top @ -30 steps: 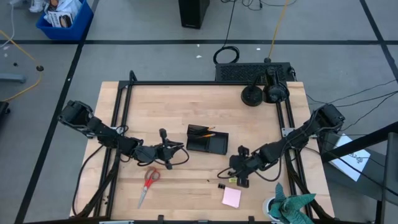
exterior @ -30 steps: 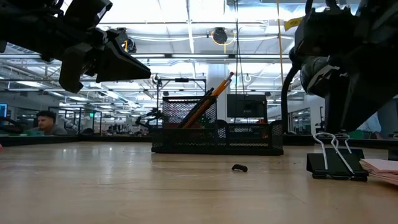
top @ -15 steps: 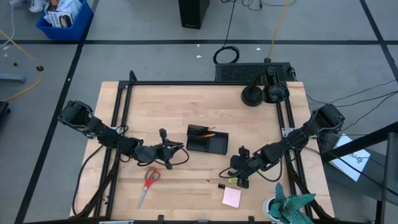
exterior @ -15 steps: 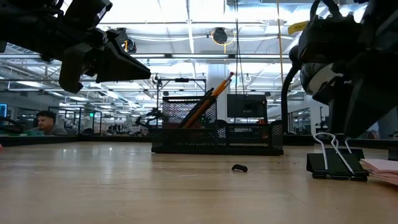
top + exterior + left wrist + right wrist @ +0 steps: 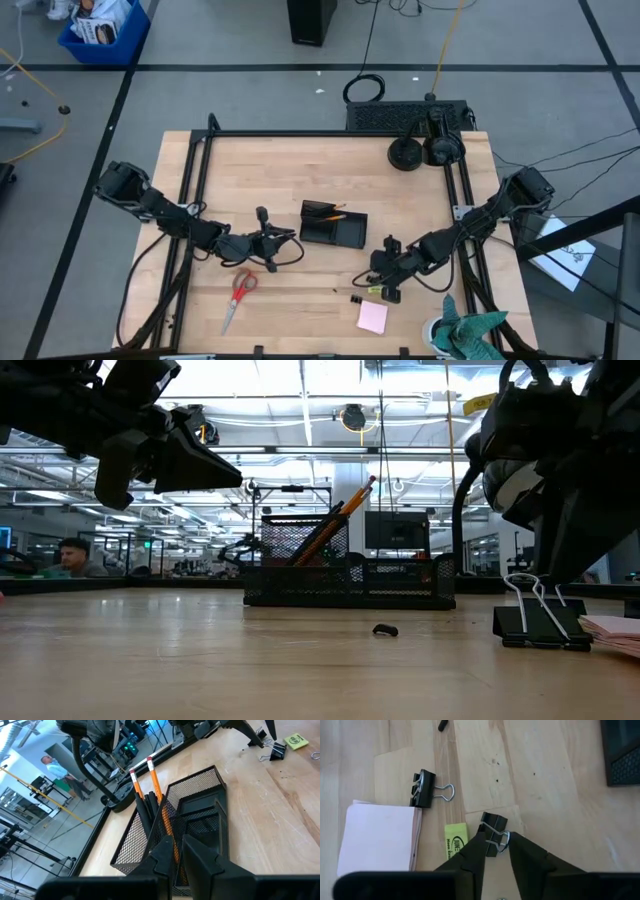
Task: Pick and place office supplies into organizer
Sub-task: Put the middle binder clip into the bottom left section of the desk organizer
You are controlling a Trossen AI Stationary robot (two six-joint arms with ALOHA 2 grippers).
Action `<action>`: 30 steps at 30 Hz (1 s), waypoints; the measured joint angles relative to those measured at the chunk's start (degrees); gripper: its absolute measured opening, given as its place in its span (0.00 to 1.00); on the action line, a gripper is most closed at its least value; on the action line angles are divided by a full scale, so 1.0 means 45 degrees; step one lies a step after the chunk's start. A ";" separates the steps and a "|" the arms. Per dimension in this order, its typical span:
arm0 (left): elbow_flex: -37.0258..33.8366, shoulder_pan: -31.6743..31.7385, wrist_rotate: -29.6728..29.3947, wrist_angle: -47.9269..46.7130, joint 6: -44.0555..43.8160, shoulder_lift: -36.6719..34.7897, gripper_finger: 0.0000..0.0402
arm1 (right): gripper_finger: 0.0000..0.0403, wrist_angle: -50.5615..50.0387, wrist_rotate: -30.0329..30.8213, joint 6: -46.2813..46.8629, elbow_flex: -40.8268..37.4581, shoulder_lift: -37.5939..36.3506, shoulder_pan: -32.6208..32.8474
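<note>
The organizer (image 5: 333, 224), a black mesh tray, stands mid-table with orange pencils (image 5: 152, 777) and black pens (image 5: 145, 810) upright in its cup. My left gripper (image 5: 292, 240) hovers shut just left of it, holding nothing. My right gripper (image 5: 496, 840) is closing around a black binder clip (image 5: 493, 822) that lies on the table. Next to it lie a yellow pad (image 5: 455, 840), a pink sticky-note pad (image 5: 377, 837) and a second binder clip (image 5: 422, 787). Red-handled scissors (image 5: 238, 293) lie flat near the front left. My right gripper is closing its two fingers on the binder clip at the wire-handle end (image 5: 504, 839). The fingers (image 5: 479, 845) slant down from above, one on each side of the clip. The clip lies on the wood.
Two round black discs (image 5: 405, 153) sit in front of a black box at the far right. A teal cloth (image 5: 470, 335) lies at the front right corner. A small dark scrap (image 5: 385, 630) lies in front of the organizer. Bare wood stretches along the far side.
In the low view my right gripper has tipped slightly over the binder clips. The clips, the pads, the scissors and the organizer stay where they were.
</note>
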 joint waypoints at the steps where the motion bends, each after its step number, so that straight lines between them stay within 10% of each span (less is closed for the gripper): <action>1: 0.0002 0.0000 -0.0004 0.0000 0.0000 0.0000 0.12 | 0.17 0.0007 0.0004 -0.0107 0.0000 0.0000 0.0000; 13: 0.0000 0.0000 -0.0008 -0.0010 -0.0039 0.0000 0.12 | 0.02 0.0329 0.0254 -0.0498 0.0000 -0.0018 -0.0005; 30: 0.0000 0.0000 -0.0204 -0.0005 0.0170 0.0000 0.12 | 0.00 0.4642 0.5138 -0.7147 0.1715 0.0423 -0.0596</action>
